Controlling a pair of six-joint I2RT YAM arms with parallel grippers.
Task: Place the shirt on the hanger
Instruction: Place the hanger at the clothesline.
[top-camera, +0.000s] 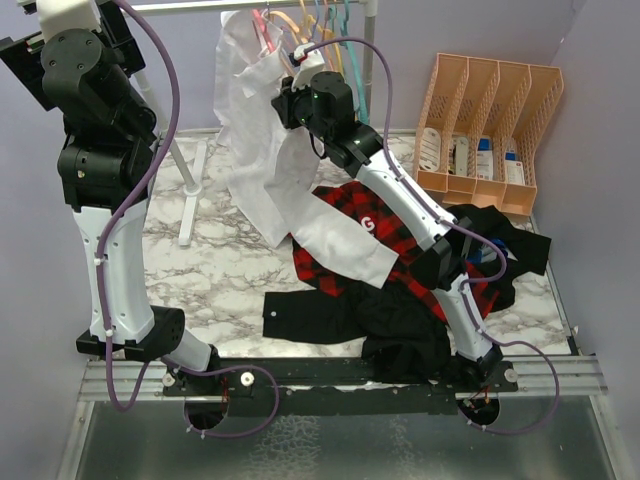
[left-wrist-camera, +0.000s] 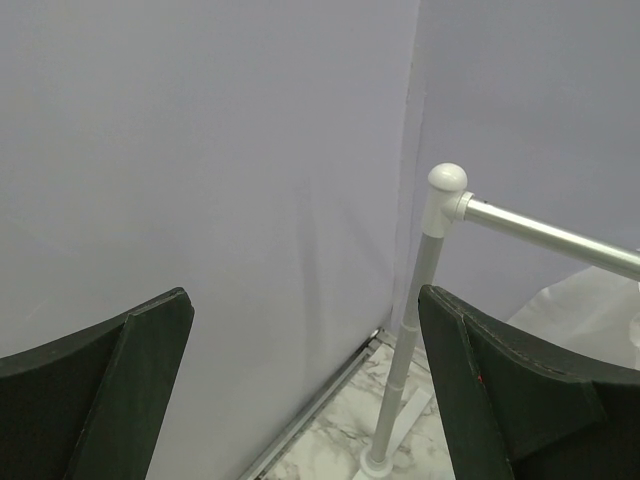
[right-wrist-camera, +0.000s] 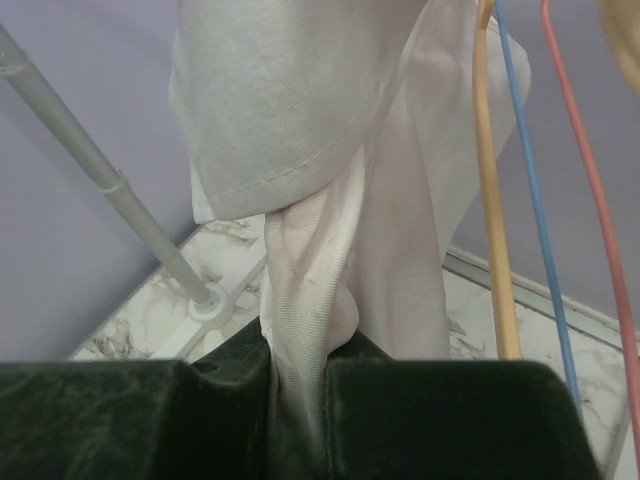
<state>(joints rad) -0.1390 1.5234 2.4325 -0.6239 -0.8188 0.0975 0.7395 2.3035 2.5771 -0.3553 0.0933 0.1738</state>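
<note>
My right gripper (right-wrist-camera: 297, 372) is clamped on the thin white long-sleeved shirt (top-camera: 255, 150), which runs vertically up from the jaws beside the thin pink hanger (top-camera: 262, 28). My left gripper (left-wrist-camera: 305, 385) gapes empty, farther left.

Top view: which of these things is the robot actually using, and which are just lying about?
In the job:
white shirt
pink hanger
right gripper, pinching the shirt

Lying about:
plaid shirt
black garment
peach file rack
orange hanger
</note>
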